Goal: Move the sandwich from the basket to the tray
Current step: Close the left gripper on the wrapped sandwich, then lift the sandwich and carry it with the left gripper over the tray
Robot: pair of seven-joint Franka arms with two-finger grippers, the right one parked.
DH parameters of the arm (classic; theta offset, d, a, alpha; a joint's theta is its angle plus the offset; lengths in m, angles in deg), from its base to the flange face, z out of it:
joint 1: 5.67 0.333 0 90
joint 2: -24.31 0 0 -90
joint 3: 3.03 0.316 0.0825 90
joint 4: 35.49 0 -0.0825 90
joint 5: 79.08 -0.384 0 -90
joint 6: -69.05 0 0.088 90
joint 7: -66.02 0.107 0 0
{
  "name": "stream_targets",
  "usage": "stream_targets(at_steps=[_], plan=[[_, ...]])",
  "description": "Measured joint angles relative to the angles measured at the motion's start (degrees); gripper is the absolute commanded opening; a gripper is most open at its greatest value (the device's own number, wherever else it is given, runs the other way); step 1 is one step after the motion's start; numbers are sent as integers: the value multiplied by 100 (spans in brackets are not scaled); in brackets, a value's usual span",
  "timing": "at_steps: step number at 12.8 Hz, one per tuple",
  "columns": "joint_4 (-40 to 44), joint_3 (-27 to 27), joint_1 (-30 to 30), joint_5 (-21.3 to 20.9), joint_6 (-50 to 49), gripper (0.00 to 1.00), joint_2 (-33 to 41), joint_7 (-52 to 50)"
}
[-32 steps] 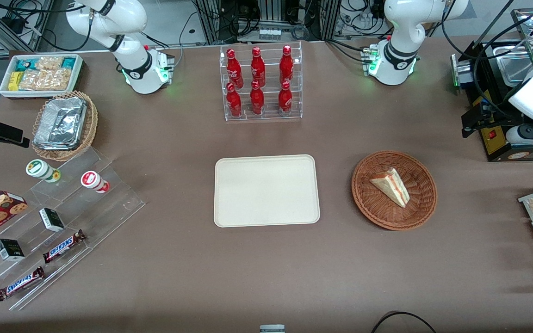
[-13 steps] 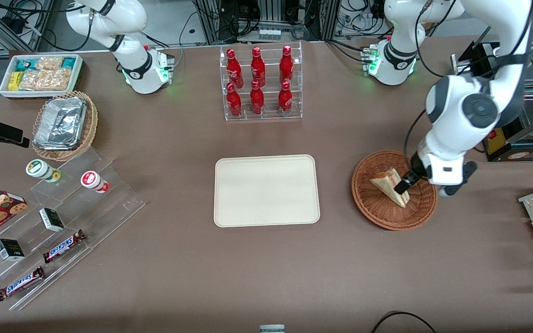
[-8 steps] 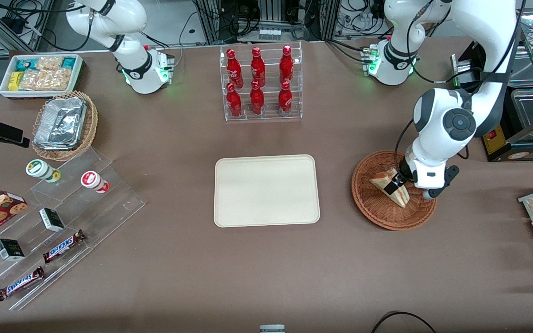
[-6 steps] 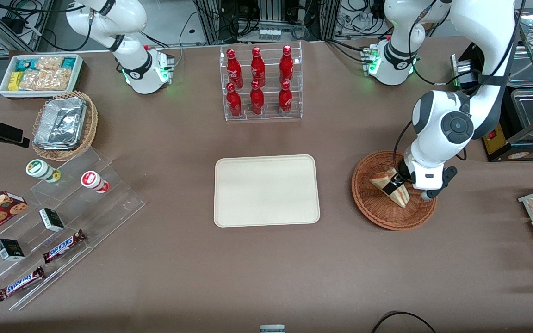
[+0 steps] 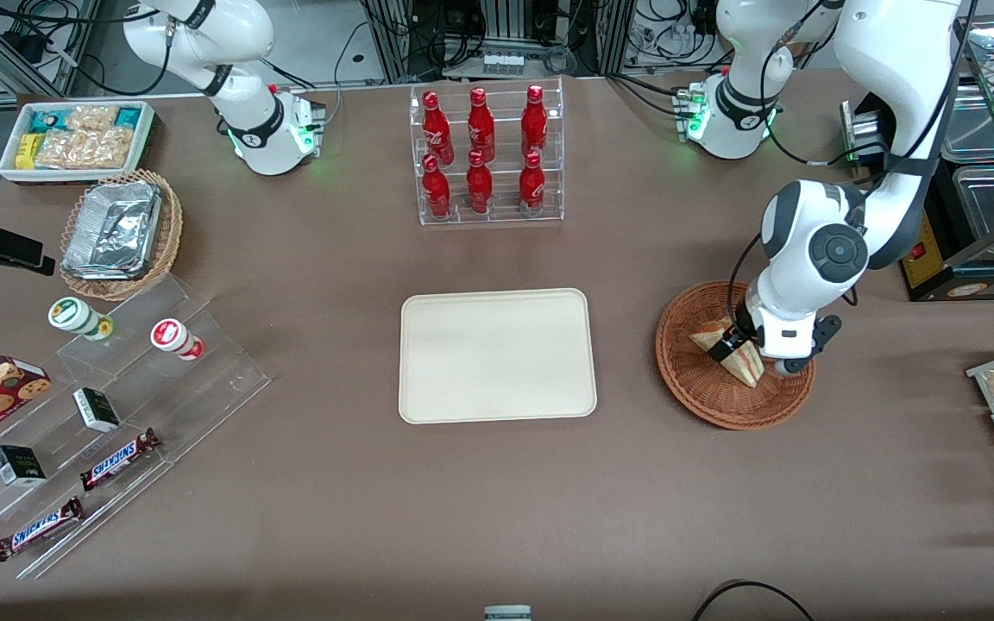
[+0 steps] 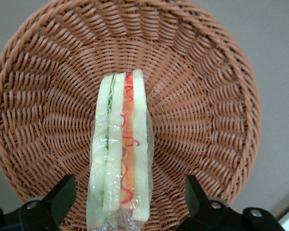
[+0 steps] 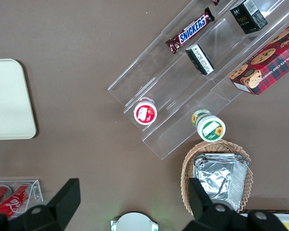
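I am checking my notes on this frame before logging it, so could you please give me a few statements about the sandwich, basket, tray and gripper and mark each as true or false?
1. The sandwich lies in the basket. True.
2. The tray already holds the sandwich. False: nothing lies on the tray.
3. The gripper is down at the basket, its fingers open on either side of the sandwich. True.
4. The basket stands on the tray. False: it stands on the table beside the tray, toward the working arm's end.
5. The gripper has lifted the sandwich out of the basket. False: the sandwich rests on the wicker.
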Motion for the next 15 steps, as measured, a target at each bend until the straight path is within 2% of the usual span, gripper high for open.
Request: stream_targets(at_steps=[1, 2, 4, 5, 9, 11, 15], plan=[[0, 0, 0, -1, 3, 99, -39, -1], [0, 0, 0, -3, 5, 83, -69, -1], [-5, 0, 0, -10, 5, 25, -115, -12], [-7, 0, 0, -11, 5, 0, -134, -36], [24, 1, 0, -18, 4, 0, -138, -104], [303, 8, 1, -52, -280, 0, -37, -105], [2005, -32, -163, -288, -1981, 0, 231, -113]])
